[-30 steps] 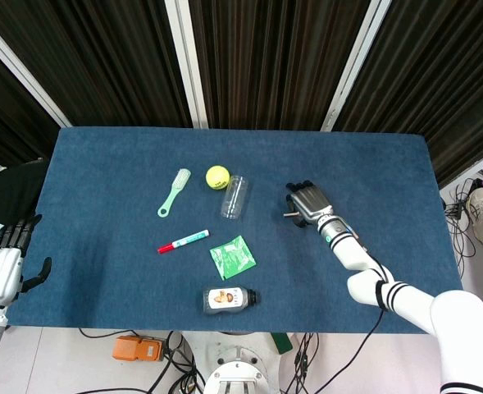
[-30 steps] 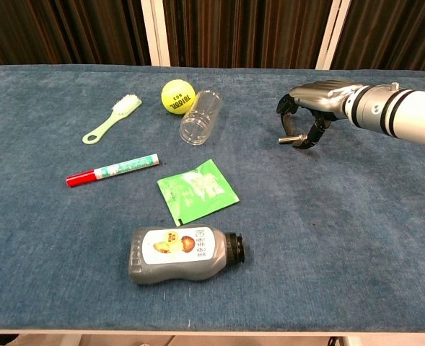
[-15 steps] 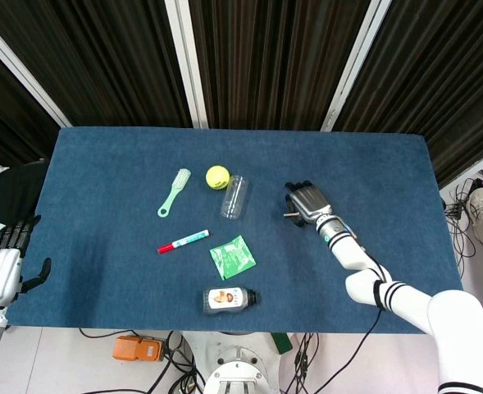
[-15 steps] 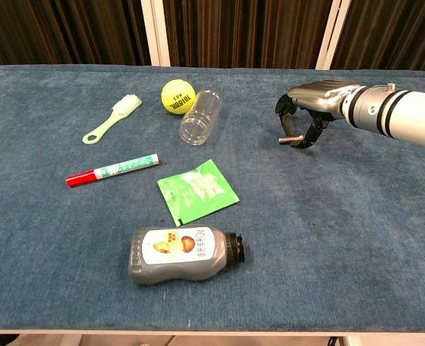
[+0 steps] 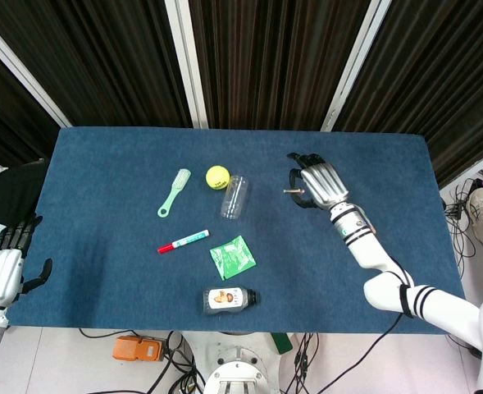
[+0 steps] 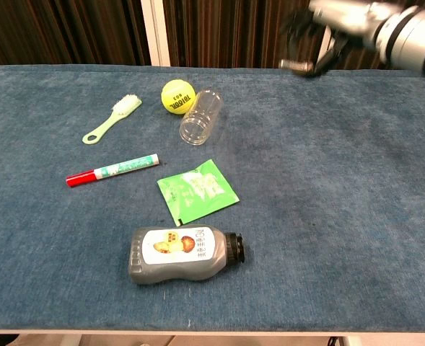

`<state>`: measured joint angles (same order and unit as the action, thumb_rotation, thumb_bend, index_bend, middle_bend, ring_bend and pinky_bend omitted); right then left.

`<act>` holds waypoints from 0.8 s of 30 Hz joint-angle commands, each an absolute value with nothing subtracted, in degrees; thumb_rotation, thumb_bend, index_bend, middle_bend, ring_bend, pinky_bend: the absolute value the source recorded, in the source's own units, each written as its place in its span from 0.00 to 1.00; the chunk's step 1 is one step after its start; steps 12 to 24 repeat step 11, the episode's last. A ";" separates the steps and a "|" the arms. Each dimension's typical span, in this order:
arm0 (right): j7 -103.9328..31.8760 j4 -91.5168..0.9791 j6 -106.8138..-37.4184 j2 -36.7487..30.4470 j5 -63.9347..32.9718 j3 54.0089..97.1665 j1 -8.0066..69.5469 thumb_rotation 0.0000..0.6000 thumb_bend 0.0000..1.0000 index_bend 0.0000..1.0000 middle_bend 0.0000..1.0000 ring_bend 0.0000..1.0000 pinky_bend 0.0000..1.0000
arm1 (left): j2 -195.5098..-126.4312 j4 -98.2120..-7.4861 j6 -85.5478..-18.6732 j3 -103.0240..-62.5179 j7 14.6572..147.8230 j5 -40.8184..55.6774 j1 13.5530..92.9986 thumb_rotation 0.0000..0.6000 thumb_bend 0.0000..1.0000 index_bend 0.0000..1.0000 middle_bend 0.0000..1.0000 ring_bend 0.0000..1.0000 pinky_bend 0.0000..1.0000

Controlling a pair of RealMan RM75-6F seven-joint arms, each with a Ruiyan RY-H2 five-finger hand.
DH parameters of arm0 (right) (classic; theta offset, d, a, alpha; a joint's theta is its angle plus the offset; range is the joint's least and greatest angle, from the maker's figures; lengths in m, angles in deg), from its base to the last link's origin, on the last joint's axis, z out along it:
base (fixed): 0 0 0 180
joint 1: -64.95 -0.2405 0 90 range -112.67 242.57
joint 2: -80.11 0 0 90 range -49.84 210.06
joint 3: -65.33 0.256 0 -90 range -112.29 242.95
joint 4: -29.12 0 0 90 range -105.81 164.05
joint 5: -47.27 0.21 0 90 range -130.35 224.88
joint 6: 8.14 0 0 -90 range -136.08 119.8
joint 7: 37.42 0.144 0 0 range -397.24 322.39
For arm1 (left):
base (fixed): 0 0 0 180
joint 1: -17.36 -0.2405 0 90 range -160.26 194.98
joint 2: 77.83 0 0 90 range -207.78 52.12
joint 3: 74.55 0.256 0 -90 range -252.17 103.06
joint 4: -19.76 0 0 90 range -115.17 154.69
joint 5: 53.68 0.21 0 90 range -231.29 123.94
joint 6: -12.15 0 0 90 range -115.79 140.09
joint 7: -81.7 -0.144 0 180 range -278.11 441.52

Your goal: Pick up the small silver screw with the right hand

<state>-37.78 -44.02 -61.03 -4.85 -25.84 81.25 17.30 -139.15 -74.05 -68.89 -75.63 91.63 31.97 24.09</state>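
Observation:
My right hand (image 5: 316, 184) (image 6: 326, 29) is lifted above the blue table (image 5: 102, 164), right of centre, fingers curled in. It pinches the small silver screw (image 5: 291, 191) (image 6: 296, 66), which sticks out to the left of the fingers, clear of the cloth. The chest view is motion-blurred there. My left hand (image 5: 2, 263) hangs off the table's near left edge with fingers spread, holding nothing.
On the table lie a yellow tennis ball (image 5: 216, 176), a clear plastic cup on its side (image 5: 234, 197), a green brush (image 5: 173, 192), a red-capped marker (image 5: 183, 241), a green sachet (image 5: 233, 256) and a grey bottle (image 5: 229, 299). Dark curtains stand behind.
My right hand has risen from the table surface with the screw pinched in it; the screw no longer touches the cloth. The left hand has not moved.

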 commanded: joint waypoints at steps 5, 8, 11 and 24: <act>-38.05 -58.49 -71.13 5.61 -28.06 86.31 21.31 1.00 0.75 0.78 0.22 0.27 0.24 | -139.08 -74.31 -69.06 -75.52 91.23 32.05 23.92 1.00 0.41 0.05 0.00 0.00 0.07; -39.31 -61.63 -71.69 8.02 -27.41 87.28 21.56 1.00 0.75 0.79 0.22 0.27 0.24 | -139.09 -74.29 -69.04 -75.56 91.19 31.93 23.92 1.00 0.41 0.05 0.01 0.00 0.07; -40.84 -63.50 -70.93 9.72 -25.82 88.05 21.21 1.00 0.75 0.79 0.22 0.27 0.25 | -139.03 -74.40 -68.92 -75.63 91.08 31.65 23.90 1.00 0.41 0.05 0.00 0.00 0.07; -40.84 -63.50 -70.93 9.72 -25.82 88.05 21.21 1.00 0.75 0.79 0.22 0.27 0.25 | -139.03 -74.40 -68.92 -75.63 91.08 31.65 23.90 1.00 0.41 0.05 0.00 0.00 0.07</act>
